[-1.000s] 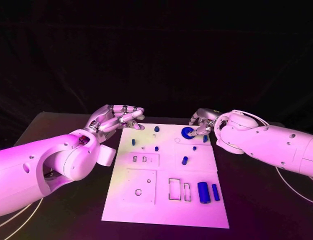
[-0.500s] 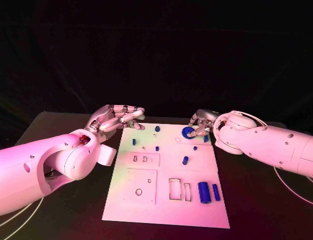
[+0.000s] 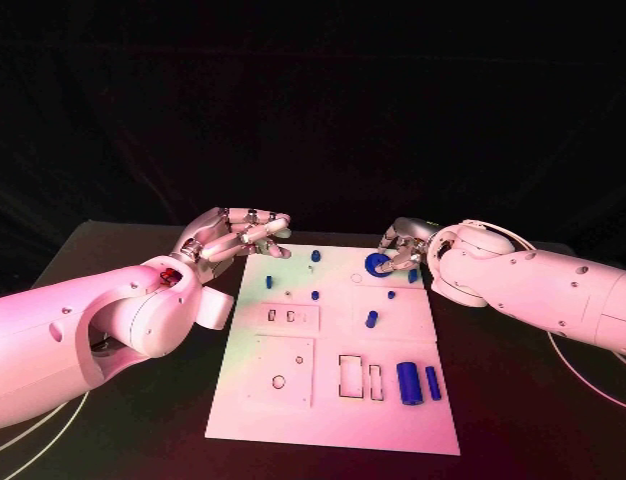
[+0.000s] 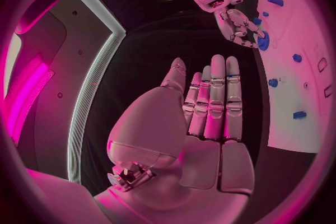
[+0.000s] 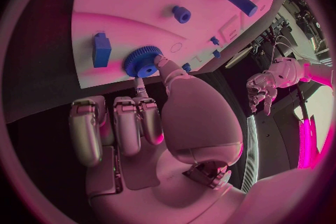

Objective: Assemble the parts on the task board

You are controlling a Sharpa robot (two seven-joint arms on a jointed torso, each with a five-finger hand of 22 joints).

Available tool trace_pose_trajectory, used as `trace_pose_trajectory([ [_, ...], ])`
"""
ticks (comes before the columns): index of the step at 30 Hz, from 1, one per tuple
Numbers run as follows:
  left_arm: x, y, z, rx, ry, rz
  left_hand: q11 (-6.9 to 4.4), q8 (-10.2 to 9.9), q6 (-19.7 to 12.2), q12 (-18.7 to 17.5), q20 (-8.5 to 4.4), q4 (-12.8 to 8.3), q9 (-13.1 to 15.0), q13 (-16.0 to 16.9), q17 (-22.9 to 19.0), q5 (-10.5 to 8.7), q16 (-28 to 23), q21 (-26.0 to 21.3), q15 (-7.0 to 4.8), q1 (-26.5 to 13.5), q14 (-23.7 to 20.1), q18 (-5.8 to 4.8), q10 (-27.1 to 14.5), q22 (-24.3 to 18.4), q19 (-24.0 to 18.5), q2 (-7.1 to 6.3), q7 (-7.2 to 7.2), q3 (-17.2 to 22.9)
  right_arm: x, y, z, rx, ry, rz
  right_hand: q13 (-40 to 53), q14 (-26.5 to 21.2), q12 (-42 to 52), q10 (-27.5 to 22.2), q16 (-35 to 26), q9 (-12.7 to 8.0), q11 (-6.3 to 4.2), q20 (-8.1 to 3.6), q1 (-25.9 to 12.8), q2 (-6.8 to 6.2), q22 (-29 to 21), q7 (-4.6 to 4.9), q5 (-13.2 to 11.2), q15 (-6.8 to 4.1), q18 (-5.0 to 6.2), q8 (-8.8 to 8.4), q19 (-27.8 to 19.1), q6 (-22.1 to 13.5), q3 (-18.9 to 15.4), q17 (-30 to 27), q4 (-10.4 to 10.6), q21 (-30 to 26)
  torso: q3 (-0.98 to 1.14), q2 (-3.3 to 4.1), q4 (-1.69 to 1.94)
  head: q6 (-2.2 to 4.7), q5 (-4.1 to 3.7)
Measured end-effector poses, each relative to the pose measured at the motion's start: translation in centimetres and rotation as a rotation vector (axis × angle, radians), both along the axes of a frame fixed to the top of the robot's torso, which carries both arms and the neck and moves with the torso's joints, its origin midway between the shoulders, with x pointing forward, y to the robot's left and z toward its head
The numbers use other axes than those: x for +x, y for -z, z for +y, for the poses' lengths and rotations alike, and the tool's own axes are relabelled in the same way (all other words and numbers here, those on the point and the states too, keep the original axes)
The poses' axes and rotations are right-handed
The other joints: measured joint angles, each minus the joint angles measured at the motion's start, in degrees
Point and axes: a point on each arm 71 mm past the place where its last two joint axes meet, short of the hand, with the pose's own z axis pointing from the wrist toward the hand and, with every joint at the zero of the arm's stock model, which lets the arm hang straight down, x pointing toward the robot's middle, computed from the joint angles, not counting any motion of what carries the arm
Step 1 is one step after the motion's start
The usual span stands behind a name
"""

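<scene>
- Evidently my right hand [image 3: 407, 248] had the blue gear [image 5: 143, 61] pinched at its toothed rim between thumb and one finger, the remaining fingers curled below it, at the far right part of the task board [image 3: 328, 400].
- Gear judged light, rigid, likely moulded plastic; knurled edge gave grip, so the rim was the place to hold, not the flat face. Whether it sat fully on its seat I could not tell.
- My left hand [image 4: 210, 106] hung off the board's far left corner, fingers straight and side by side, holding nothing.
- Board: flat, smooth, matte white plate, with rectangular cut-outs near me and small round holes.
- Small blue block [image 5: 101, 49] stood just beside the gear; squared edges, hard-looking.
- Short blue peg [image 5: 181, 14] stood further in on the board; round, smooth, probably slippery under a fingertip pinch.
- Two blue cylinders [image 3: 418, 383] lay side by side at the near right; smooth, would roll if nudged, best taken across the middle.
</scene>
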Motion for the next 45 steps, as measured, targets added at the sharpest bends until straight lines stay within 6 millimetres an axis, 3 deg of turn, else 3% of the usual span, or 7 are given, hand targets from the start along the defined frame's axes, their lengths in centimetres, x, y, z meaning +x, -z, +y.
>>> trace_pose_trajectory([
  [14, 0.1, 0.1, 0.1, 0.003, -0.004, 0.003, 0.0, 0.0, 0.0, 0.0, 0.0, -0.2, 0.0, 0.0, 0.0, 0.0, 0.0, 0.0, 0.0, 0.3, 0.0, 0.0, 0.0, 0.0, 0.0, 0.3, 0.0, 0.2, -0.3, 0.0, 0.0, -0.026, -0.016, -0.042, 0.0, 0.0, 0.4, 0.0, 0.0, 0.0, 0.0, -0.42, 2.7, 1.89, 0.0, -0.12, 1.4, -0.42, 0.02, -0.45, 0.0, 2.6, 2.6, 0.0, -2.6, 0.1, 0.03, -0.02, -0.03, 0.01, -0.02],
  [32, 0.1, 0.1, 0.3, 0.006, -0.006, 0.008, 0.0, 0.0, 0.0, 0.0, 0.0, -0.2, 0.0, 0.0, 0.0, 0.0, 0.0, 0.0, -0.17, 0.3, -0.2, 0.0, 0.0, 0.0, 0.0, 0.3, 0.0, 0.2, -0.8, -0.6, 0.8, -0.06, -0.053, -0.15, 0.0, 0.0, 0.4, 0.0, 0.0, 0.1, -0.4, -0.83, 2.6, 1.88, 0.0, -0.52, 1.3, -0.82, 0.02, -0.76, 0.0, 3.6, 3.3, 0.0, -2.4, 0.3, 0.01, -0.01, 0.01, -0.02, -0.2],
  [36, 0.1, 0.1, 0.3, 0.006, -0.006, 0.008, 0.0, 0.0, 0.0, 0.0, 0.0, -0.2, 0.0, 0.0, 0.0, 0.0, 0.0, 0.0, -0.21, 0.3, -0.2, 0.0, 0.0, 0.0, 0.0, 0.3, 0.0, 0.2, -1.4, -0.8, 1.6, -0.051, -0.08, -0.165, 0.0, 0.0, 0.6, 0.0, 0.0, 0.1, -0.41, -0.83, 2.6, 1.87, 0.0, -0.25, 1.3, -0.82, 0.02, -0.64, 0.0, 3.9, 3.3, 0.0, -2.4, 0.3, 0.01, 0.0, 0.02, 0.03, 0.02],
  [45, 0.1, 0.1, 0.3, 0.006, -0.006, 0.009, 0.0, 0.0, 0.0, -0.2, 0.0, -0.2, 0.0, 0.0, 0.0, 0.0, 0.0, 0.0, -0.21, 0.3, -0.2, 0.0, 0.0, 0.0, 0.0, 0.3, 0.0, 0.2, -3.0, -2.0, 6.3, -0.035, -0.195, -0.225, 0.0, 0.0, 0.6, 0.0, 0.0, 0.3, -0.4, -0.83, 2.2, 1.66, 0.0, -0.25, 1.9, -0.81, 0.03, -0.55, 0.0, 3.9, 3.5, 0.0, -2.2, 0.3, -0.01, 0.01, 0.07, 0.17, 0.51],
])
